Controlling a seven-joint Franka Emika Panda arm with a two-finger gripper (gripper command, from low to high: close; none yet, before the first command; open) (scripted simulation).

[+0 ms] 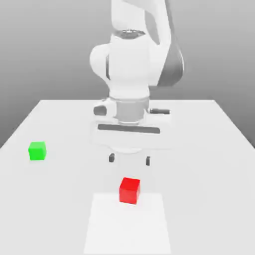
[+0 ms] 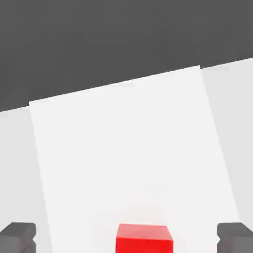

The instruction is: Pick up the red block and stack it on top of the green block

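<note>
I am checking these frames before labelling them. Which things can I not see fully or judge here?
- Red block, hand view: its lower part is cut off by the picture's edge.
- Claw fingers, hand view: cut off by the edge.
- Arm, exterior view: its top is cut off by the edge.
- Green block, exterior view: its far faces are turned away.

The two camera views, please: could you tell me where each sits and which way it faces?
Exterior view: off the arm, facing the white robot arm across the white table; small green cube on its left.
Hand view: on the hand, facing the table past its dark open fingers.
Shared: small matte red cube, brighter white strip.
</note>
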